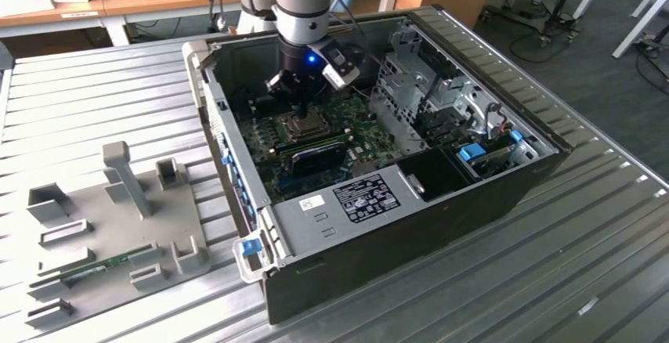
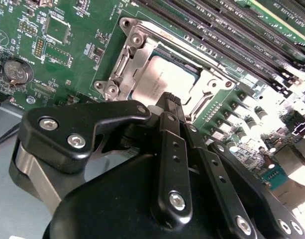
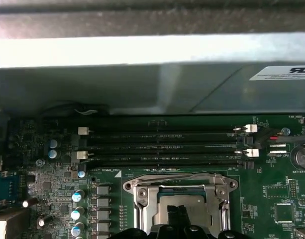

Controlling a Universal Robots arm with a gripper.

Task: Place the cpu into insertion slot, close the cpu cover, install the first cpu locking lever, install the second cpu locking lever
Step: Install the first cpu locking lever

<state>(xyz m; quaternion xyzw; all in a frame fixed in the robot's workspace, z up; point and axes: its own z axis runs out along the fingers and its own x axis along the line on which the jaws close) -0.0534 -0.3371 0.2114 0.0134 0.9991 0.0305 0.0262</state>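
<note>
In the exterior view, the black gripper (image 1: 301, 112) reaches into the open computer case (image 1: 502, 194), just over the socket. In the second wrist view, its fingers are pressed together, holding nothing, above the grey-topped square cpu (image 2: 159, 82), already seated under the closed silvery cpu cover (image 2: 137, 55). In the first wrist view the cover (image 3: 177, 191) lies flat; whether the levers are latched, I cannot tell.

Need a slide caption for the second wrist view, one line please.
Gripper poised just above the cpu, seated in its socket with the cpu cover down around it.

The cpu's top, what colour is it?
Dull silvery grey, best seen in the second wrist view: the cpu.
</note>
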